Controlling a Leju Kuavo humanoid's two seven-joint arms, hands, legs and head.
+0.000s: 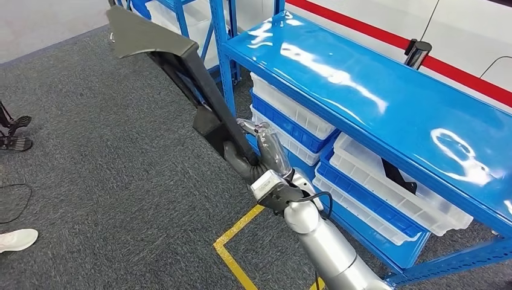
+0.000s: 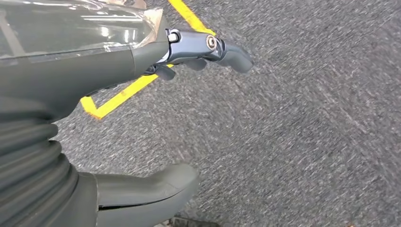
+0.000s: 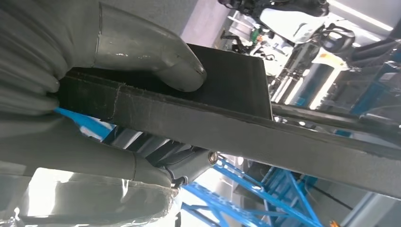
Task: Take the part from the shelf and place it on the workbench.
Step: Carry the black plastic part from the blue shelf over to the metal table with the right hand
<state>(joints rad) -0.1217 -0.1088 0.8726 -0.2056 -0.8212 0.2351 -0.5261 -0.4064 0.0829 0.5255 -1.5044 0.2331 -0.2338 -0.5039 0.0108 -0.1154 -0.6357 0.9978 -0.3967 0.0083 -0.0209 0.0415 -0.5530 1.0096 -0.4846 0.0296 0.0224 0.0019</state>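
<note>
right hand [image 1: 265, 158] fingers [image 3: 142, 52] clamped around lower end of long dark part [image 1: 181, 66], thumb on one face, other fingers beneath. part rising away from fingers, over grey carpet [image 1: 121, 181], beside blue shelf [image 1: 362, 84]. left hand [image 2: 118, 71] fingers [image 2: 227, 52] apart, holding nothing, above yellow floor tape [image 2: 123, 92].

One part [image 1: 181, 66], several bins [image 1: 395, 187]

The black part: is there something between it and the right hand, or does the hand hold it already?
Nothing visible stands between them. The right hand already grips the long black part, with the thumb pressed on its flat face. The part is out of the blue shelf and hangs over the grey carpet.
</note>
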